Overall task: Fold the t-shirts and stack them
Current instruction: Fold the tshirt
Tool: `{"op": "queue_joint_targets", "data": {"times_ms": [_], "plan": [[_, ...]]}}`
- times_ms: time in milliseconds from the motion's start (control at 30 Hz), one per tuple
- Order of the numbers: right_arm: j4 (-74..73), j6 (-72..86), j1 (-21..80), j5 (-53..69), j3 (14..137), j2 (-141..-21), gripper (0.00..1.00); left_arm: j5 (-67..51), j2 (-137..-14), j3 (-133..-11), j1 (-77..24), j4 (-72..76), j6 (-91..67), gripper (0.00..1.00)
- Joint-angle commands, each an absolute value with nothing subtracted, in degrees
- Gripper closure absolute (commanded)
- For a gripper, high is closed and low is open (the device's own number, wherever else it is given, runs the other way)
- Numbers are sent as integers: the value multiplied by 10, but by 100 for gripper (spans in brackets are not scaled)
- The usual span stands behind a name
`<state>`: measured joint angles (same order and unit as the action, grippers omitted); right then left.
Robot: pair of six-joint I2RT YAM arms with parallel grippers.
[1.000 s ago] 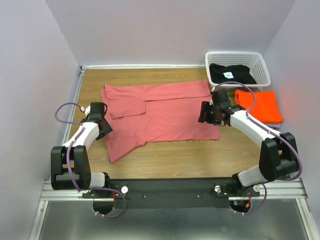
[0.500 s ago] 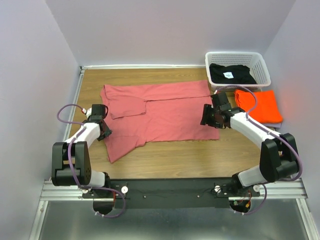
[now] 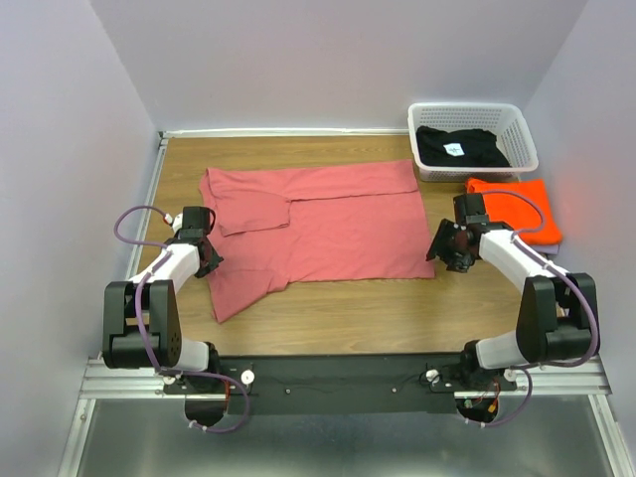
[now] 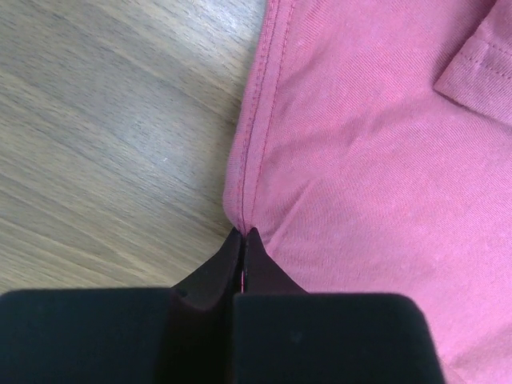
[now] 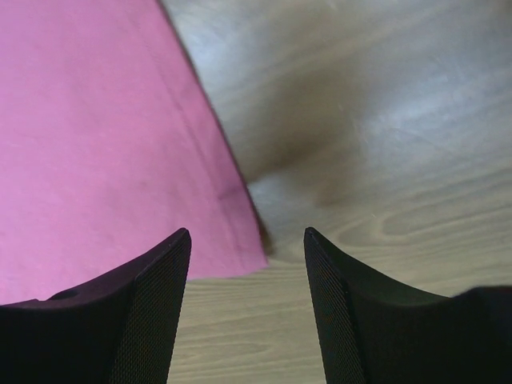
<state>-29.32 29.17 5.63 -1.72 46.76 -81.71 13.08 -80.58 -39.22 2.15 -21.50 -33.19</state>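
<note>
Your right gripper (image 5: 246,234) has backed off toward the table's right edge, fingers apart, just beside the pink-red shirt (image 3: 328,224) spread mid-table. Your left gripper (image 4: 242,240) has just closed on the shirt's left hem. The right gripper probably needs a fresh grasp before the next fold.
</note>
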Motion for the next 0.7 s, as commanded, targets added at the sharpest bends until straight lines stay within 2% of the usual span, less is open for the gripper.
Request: {"op": "queue_joint_targets", "data": {"times_ms": [0,300,667], "plan": [[-339,306,39,31,455,-828,35,119,-811,-382,24,-228,-329,100],[-341,323,34,65,446,-851,48,113,-806,-381,24,-220,-323,100],[-331,318,34,69,429,-860,49,115,-797,-381,24,-214,-321,100]]}}
